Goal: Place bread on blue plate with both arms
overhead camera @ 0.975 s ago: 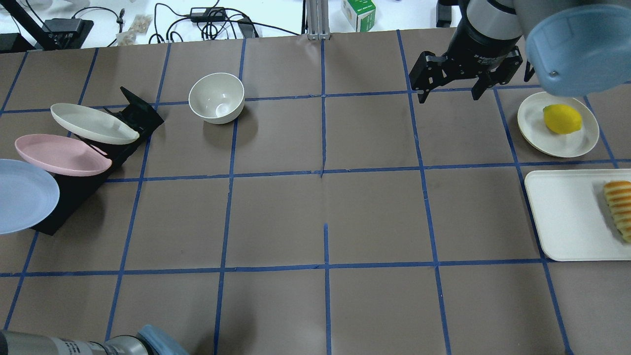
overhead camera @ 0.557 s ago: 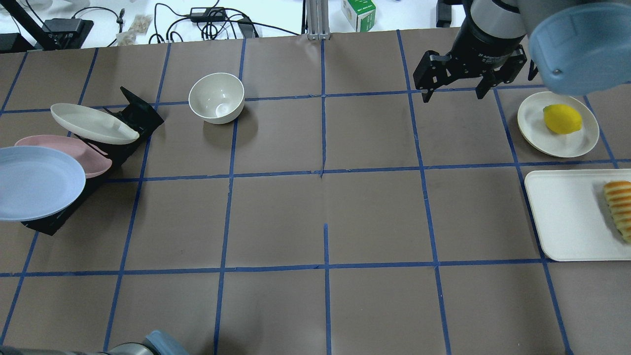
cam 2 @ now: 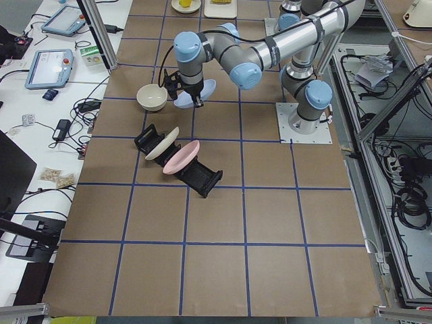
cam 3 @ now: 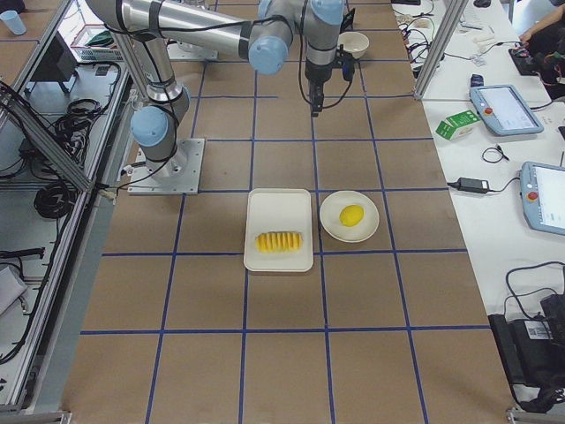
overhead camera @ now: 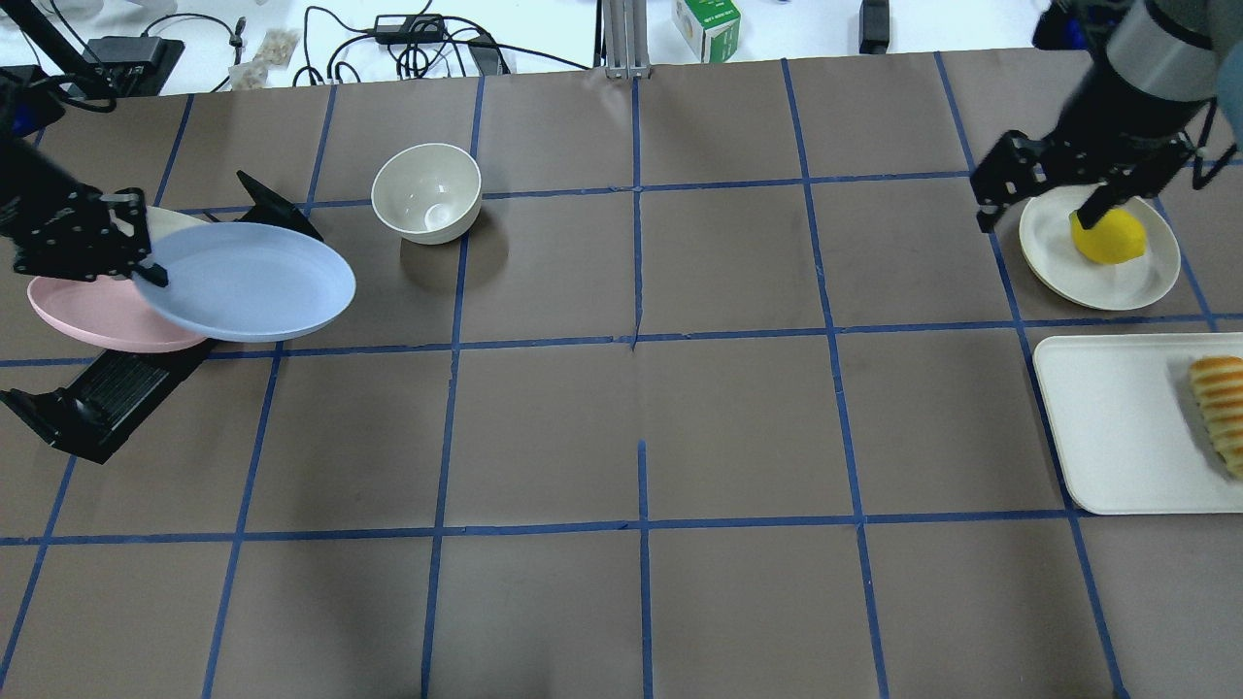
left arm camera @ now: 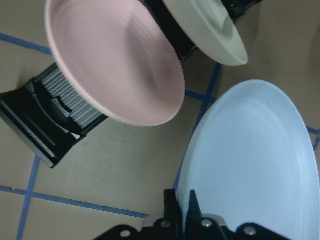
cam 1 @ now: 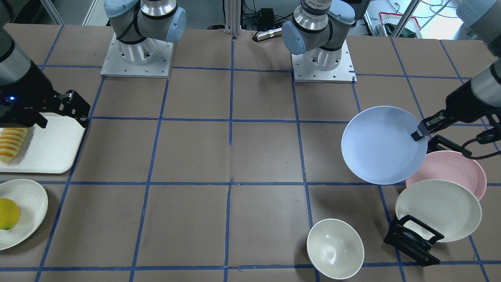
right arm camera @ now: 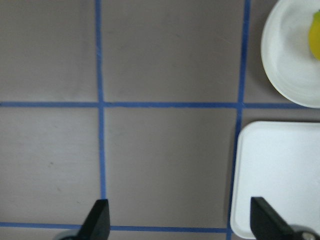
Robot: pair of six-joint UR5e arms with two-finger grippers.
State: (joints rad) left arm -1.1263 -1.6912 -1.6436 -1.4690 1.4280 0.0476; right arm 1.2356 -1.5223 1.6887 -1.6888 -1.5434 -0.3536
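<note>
The pale blue plate is held off the table, next to the rack. My left gripper is shut on its rim; this also shows in the front view and the left wrist view. The bread lies on a white tray at the far right, which is the far left in the front view. My right gripper is open and empty, raised near the tray's left edge; its fingertips show in the right wrist view.
A pink plate and a cream plate stand in a black rack. A white bowl stands just right of the rack. A lemon sits on a cream plate beyond the tray.
The blue plate has come out of the rack and moved up and to the right in my left gripper. My right arm has swung right toward the lemon plate and tray.
</note>
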